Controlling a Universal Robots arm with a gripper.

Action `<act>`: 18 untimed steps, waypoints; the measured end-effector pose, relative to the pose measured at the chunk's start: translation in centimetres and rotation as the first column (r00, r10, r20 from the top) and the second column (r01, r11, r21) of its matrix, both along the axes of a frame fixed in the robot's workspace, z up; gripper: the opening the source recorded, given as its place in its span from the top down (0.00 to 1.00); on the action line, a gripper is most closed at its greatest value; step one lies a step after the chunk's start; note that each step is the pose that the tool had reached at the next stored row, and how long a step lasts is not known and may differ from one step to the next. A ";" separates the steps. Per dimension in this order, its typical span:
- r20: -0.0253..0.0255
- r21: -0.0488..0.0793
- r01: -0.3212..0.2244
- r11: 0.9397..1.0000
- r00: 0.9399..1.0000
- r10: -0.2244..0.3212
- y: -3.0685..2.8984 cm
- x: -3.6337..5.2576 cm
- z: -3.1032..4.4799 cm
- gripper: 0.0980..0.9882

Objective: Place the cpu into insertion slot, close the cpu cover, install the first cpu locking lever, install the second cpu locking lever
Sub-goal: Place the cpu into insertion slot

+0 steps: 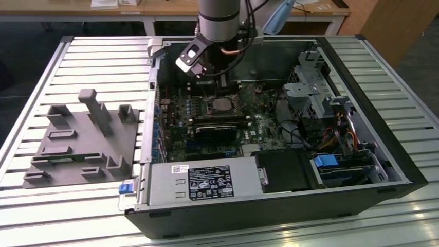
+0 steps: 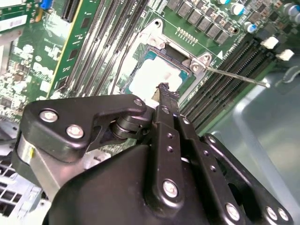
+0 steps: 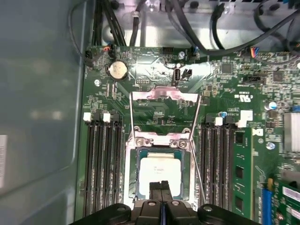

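Note:
The pale silver cpu point(image 3: 158, 171) lies flat in the insertion slot point(image 3: 132, 174), a square socket on the green motherboard point(image 3: 154, 75). The cpu cover point(image 3: 164, 95), a thin silvery frame, stands swung back past the socket, with board showing through its cut-out. Thin wire levers point(image 3: 196, 150) run along the socket's sides, and one rod point(image 2: 234, 76) sticks out free. My gripper point(image 3: 161, 186) is shut with nothing between its fingers, its tips point(image 2: 163, 88) hovering just over the cpu point(image 2: 150, 77). In the exterior view the gripper point(image 1: 221, 85) hangs inside the open case above the socket point(image 1: 221, 104).
Long black memory slots point(image 3: 101, 164) flank the socket on both sides. The case wall point(image 3: 37, 117) rises close by. A power supply point(image 1: 199, 182), a drive cage point(image 1: 312, 90) and cables point(image 1: 302, 134) crowd the case. A grey fixture point(image 1: 82, 139) lies on the slatted table.

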State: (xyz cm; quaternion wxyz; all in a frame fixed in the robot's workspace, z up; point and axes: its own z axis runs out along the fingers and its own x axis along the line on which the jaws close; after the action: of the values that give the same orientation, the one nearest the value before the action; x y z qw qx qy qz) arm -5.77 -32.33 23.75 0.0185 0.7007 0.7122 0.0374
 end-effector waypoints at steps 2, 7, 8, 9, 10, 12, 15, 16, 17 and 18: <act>0.000 0.000 0.000 1.000 1.000 0.000 0.00 0.00 0.60 0.99; 0.000 0.000 0.002 1.000 1.000 -0.002 0.00 0.06 1.33 0.99; 0.000 0.000 0.003 1.000 1.000 -0.003 0.01 0.25 1.33 0.99; 0.000 0.000 0.003 1.000 1.000 -0.003 0.00 0.49 1.33 0.99; 0.000 0.000 0.003 1.000 1.000 -0.003 0.01 0.74 1.34 0.99; 0.000 0.000 0.004 1.000 1.000 -0.004 0.01 1.22 1.34 0.99; 0.000 0.000 0.043 0.999 0.999 -0.043 0.04 1.60 1.30 0.99; 0.000 0.000 0.048 0.999 0.999 -0.048 0.04 1.60 1.30 0.99; 0.000 0.000 0.048 0.999 0.999 -0.048 0.04 1.60 1.30 0.99; 0.000 0.000 0.048 0.999 0.999 -0.048 0.04 1.60 1.30 0.99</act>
State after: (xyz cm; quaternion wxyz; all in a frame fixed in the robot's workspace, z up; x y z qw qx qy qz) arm -4.17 -32.29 25.05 0.0194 0.7178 0.6950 0.0369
